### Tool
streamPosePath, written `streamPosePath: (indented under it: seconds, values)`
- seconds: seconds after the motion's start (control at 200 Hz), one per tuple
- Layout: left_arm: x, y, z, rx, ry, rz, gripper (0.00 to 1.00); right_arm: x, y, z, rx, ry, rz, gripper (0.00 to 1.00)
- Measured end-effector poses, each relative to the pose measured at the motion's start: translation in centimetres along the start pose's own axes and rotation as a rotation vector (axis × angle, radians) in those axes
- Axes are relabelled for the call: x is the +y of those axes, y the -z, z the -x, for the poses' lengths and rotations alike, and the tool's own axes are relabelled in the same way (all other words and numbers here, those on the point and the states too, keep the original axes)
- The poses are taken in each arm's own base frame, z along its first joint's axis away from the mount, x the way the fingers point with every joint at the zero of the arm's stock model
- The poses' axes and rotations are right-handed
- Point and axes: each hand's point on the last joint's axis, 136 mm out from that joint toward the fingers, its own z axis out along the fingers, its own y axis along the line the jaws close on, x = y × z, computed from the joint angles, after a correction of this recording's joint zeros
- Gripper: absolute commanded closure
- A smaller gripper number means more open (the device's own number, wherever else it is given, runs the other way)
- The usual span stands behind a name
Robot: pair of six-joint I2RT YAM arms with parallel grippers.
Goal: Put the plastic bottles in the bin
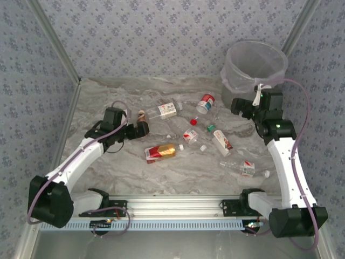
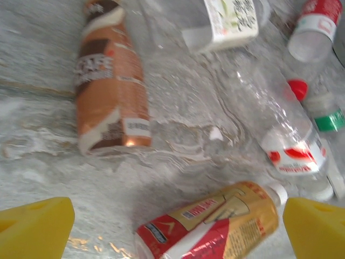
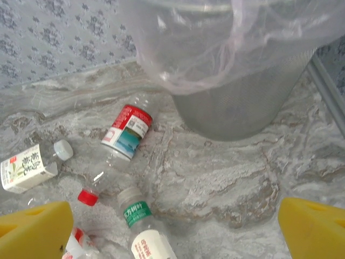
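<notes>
— Red-gold bottle (image 2: 215,221) location?
— On table (image 1: 188,181), 5 o'clock from left gripper (image 1: 141,128); jaws open, empty. Step: pre-grasp. Next: lower, close on bottle.
— Right gripper (image 1: 240,105)?
— Open, empty; bin (image 1: 253,70) at 1 o'clock.

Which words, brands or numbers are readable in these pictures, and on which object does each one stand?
"CAFE": on the brown bottle, running along its side.
Unreadable, blurred dark characters: the white-label bottle.
Unreadable, print too small: the red-gold bottle, the red-label bottle.
"东方树叶": on the green-label bottle.
</notes>
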Motion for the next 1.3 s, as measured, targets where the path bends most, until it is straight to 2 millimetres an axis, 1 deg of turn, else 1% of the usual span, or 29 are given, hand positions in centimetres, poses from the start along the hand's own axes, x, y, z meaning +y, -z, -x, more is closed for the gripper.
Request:
streamPosePath:
  seconds: [0.11, 0.26, 0.425, 0.58, 0.7, 0.82, 0.924, 0.989, 1.059, 1.119, 1.209, 1.299]
  values:
    - [-1.4, -1.1, -2.1, 0.086, -0.066, -0.038, 0.0, 0.2, -0.9, -1.1, 0.015, -0.015, 0.02, 0.0]
    - [-2.9, -2.4, -5.0, 0.18, -0.158, -0.06, 0.01, 0.5, -1.2, -0.9, -0.002, -0.034, 0.044, 0.0]
    - [-3.8, -3.3, -6.6, 0.195, -0.235, -0.048, 0.01, 0.7, -1.6, -0.9, -0.013, -0.046, 0.053, 0.0]
    - [-3.0, -4.2, -8.4, 0.223, -0.266, -0.032, 0.01, 0.7, -1.7, -1.1, -0.012, -0.056, 0.055, 0.0]
    - [-2.6, -4.4, -9.2, 0.232, -0.292, -0.005, 0.01, 0.8, -1.7, -1.0, -0.017, -0.06, 0.057, 0.0]
    - [-3.3, -4.4, -10.2, 0.244, -0.335, -0.012, 0.01, 0.8, -1.7, -0.9, -0.021, -0.064, 0.06, 0.0]
    - [-4.2, -4.3, -11.7, 0.272, -0.381, -0.033, 0.01, 0.9, -1.8, -0.9, -0.022, -0.066, 0.062, 0.0]
    - [-4.2, -4.3, -12.8, 0.292, -0.407, -0.031, 0.01, 0.9, -1.8, -1.0, -0.021, -0.068, 0.064, 0.0]
    - [-3.8, -4.3, -13.6, 0.301, -0.437, -0.004, 0.01, 1.0, -1.9, -1.0, -0.018, -0.069, 0.067, 0.0]
    - [-3.5, -4.3, -13.9, 0.298, -0.468, 0.029, 0.01, 1.1, -2.0, -1.1, -0.016, -0.071, 0.068, 0.0]
    - [-3.2, -4.3, -13.9, 0.278, -0.507, 0.067, 0.01, 1.2, -2.1, -1.0, -0.017, -0.074, 0.071, 0.0]
    - [-3.0, -4.4, -13.8, 0.256, -0.544, 0.098, 0.03, 1.3, -2.2, -1.0, -0.015, -0.078, 0.075, 0.0]
